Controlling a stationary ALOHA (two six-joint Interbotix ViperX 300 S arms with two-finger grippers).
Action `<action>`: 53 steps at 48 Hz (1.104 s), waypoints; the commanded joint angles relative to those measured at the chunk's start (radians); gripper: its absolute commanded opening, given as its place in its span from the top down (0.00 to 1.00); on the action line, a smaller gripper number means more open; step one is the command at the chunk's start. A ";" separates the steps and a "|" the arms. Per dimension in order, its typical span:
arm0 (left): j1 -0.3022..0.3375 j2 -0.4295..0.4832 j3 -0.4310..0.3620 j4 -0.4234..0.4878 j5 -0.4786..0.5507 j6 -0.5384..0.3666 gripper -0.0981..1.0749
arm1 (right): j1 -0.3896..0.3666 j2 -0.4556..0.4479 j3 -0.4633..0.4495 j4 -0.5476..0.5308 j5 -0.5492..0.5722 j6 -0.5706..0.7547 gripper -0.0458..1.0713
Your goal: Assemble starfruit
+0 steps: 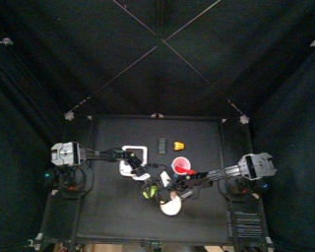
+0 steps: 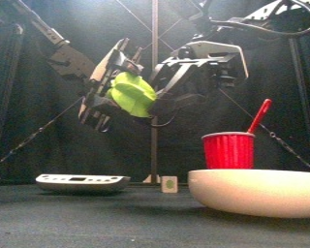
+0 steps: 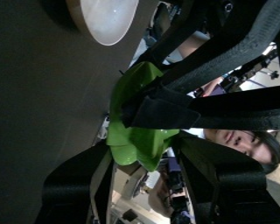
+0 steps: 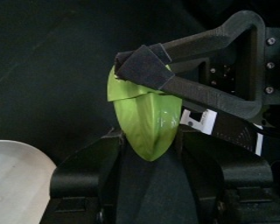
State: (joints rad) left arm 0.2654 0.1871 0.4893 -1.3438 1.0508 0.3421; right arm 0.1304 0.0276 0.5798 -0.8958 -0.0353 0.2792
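Note:
The yellow-green starfruit [image 2: 132,94] hangs in the air high above the table, caught between both grippers. My left gripper [image 2: 106,95] comes at it from the left and my right gripper [image 2: 170,89] from the right. In the left wrist view the starfruit [image 3: 136,136] fills the gap of my left gripper [image 3: 143,142], with the other arm's jaws clamped on its far end. In the right wrist view the starfruit [image 4: 149,118] stands point-down in my right gripper [image 4: 147,147], and a padded finger of the left one presses on its top.
A red cup [image 2: 228,150] with a red stick in it stands at the right, behind a cream plate [image 2: 255,192] near the front edge. At the left lies a white tray [image 2: 82,180]. A small white piece [image 2: 170,184] sits mid-table. A person shows past the curtains in the left wrist view.

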 commanded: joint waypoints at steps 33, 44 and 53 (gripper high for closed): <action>0.038 -0.021 -0.025 0.005 -0.025 0.081 0.40 | 0.035 -0.029 -0.011 0.008 -0.008 0.006 0.26; 0.040 -0.023 -0.023 -0.003 -0.067 0.080 0.24 | 0.034 -0.029 -0.011 0.012 -0.008 0.006 0.26; 0.041 -0.028 -0.018 -0.031 -0.072 0.081 0.11 | 0.031 -0.029 0.000 0.015 -0.008 0.008 0.26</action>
State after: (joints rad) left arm 0.2792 0.1856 0.4878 -1.3591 0.9863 0.4203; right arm 0.1427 0.0276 0.5844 -0.8851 -0.0322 0.2884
